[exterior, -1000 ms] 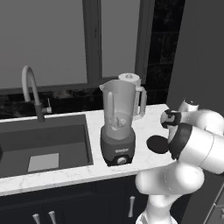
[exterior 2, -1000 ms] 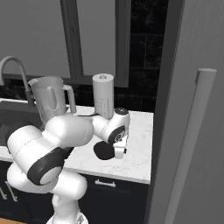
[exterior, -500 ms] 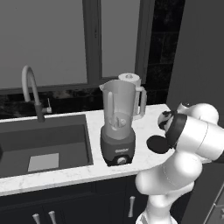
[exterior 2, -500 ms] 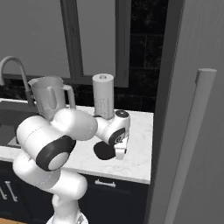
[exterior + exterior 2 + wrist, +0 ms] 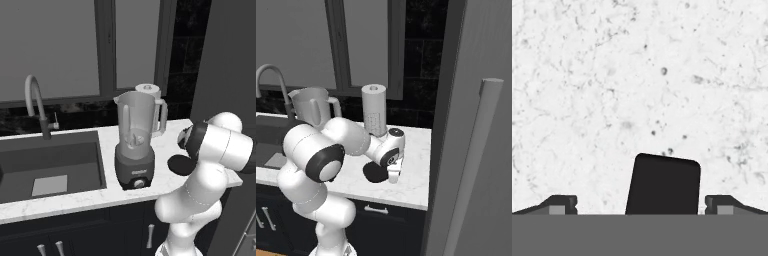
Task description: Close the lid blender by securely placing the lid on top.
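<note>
The blender [image 5: 135, 145] stands on the white marble counter [image 5: 90, 197] beside the sink, its clear jar [image 5: 311, 106] open at the top. The black round lid [image 5: 374, 172] lies flat on the counter to the blender's right, and in the left base view the lid [image 5: 180, 164] is partly covered by my arm. My gripper [image 5: 392, 176] points down at the lid's edge, close to the counter. In the hand view my gripper [image 5: 643, 205] is open, and the lid's black tab [image 5: 663, 184] sits between the two fingertips [image 5: 560, 203].
A white paper towel roll [image 5: 374, 116] stands behind the lid against the dark wall. The sink [image 5: 45, 167] and its faucet [image 5: 37, 102] lie left of the blender. A tall grey cabinet with a long handle [image 5: 476, 165] borders the counter on the right.
The arm's elbow has swung round and the hand has sunk slightly toward the counter at the lid's edge. Lid and blender have not moved.
</note>
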Robot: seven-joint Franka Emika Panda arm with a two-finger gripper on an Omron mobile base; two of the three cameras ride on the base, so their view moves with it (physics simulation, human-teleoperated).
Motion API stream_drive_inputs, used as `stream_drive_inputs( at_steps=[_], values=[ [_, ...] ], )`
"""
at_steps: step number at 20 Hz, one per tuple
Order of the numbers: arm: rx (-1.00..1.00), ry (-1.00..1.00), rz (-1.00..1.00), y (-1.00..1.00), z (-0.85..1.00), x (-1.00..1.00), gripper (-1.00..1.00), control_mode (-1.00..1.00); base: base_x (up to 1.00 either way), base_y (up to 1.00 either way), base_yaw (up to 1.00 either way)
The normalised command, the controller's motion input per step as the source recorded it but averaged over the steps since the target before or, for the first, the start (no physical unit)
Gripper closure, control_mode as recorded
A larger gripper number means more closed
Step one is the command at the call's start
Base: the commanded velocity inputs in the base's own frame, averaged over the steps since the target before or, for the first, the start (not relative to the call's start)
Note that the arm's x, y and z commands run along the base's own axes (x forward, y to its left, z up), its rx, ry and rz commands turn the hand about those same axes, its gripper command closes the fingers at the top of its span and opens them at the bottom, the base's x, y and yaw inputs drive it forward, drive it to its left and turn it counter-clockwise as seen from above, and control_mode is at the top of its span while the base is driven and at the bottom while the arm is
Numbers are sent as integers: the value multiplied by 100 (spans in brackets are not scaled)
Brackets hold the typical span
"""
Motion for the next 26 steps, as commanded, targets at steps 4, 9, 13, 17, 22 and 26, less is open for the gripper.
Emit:
stream_drive_inputs(
  at_steps=[4, 9, 13, 17, 22, 26],
  values=[
    [0, 0, 0, 0, -22, 17, 100, -100, 0, 0, 0],
    [0, 0, 0, 0, -21, 15, 100, -100, 0, 0, 0],
    [0, 0, 0, 0, -18, 6, 100, -100, 0, 0, 0],
    [0, 0, 0, 0, -3, 0, 100, -100, 0, 0, 0],
    [0, 0, 0, 0, 0, 0, 100, -100, 0, 0, 0],
    [0, 0, 0, 0, 0, 0, 100, -100, 0, 0, 0]
  ],
)
